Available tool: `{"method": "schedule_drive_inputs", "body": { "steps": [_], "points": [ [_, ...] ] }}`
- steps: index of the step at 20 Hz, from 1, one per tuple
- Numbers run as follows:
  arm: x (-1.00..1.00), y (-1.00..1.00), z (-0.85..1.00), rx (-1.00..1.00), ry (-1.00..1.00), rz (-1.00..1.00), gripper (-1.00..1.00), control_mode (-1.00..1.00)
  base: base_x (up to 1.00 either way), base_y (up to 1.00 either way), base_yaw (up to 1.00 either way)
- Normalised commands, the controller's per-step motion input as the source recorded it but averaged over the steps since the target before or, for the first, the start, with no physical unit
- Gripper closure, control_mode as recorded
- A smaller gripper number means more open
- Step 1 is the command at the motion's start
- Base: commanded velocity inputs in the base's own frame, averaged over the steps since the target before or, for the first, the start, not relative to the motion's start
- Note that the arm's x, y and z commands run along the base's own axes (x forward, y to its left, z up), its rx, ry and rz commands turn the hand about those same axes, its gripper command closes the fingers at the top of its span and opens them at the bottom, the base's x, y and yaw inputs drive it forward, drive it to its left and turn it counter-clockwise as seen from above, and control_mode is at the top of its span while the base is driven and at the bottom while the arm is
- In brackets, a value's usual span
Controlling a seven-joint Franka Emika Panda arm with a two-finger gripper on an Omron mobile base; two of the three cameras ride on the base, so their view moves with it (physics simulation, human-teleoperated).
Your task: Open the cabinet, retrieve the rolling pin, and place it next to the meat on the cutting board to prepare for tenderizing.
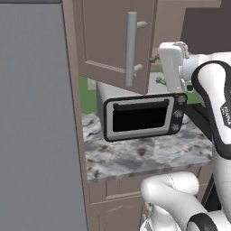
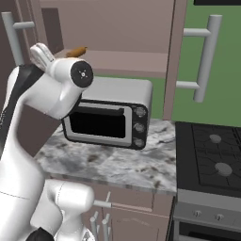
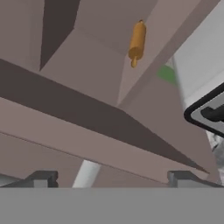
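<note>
The cabinet (image 2: 123, 28) stands open, both doors swung out. Its left door (image 1: 106, 36) carries a long grey bar handle (image 1: 131, 47), and the right door's handle (image 2: 205, 56) shows in the right base view. The rolling pin (image 2: 76, 52) lies on the cabinet's bottom shelf near the left side. In the hand view the rolling pin (image 3: 136, 43) is far ahead and small. My gripper (image 3: 113, 179) is open and holds nothing. It sits in front of the shelf, close to a door's edge, with a grey bar (image 3: 87, 173) between the fingertips (image 3: 41, 178). The meat and the cutting board are out of view.
A silver toaster oven (image 1: 142, 117) with a dark window sits on the marble counter (image 2: 117, 164) right under the cabinet. A black stove top (image 2: 212, 155) lies to the right. A tall grey panel (image 1: 36, 122) fills the left. Base cabinets (image 2: 141, 212) run below the counter.
</note>
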Motion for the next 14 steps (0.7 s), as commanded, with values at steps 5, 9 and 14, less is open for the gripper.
{"method": "schedule_drive_inputs", "body": {
  "steps": [5,9,14],
  "points": [
    [0.0,0.53,0.0,0.0,0.09,0.02,-1.0,-1.0,0.0,0.0,0.0],
    [0.0,0.45,0.0,0.0,0.08,0.03,-1.0,-1.0,0.0,0.0,0.0],
    [-0.04,0.05,-0.01,0.06,0.02,0.08,-1.0,-1.0,0.0,0.0,0.0]
  ]
}}
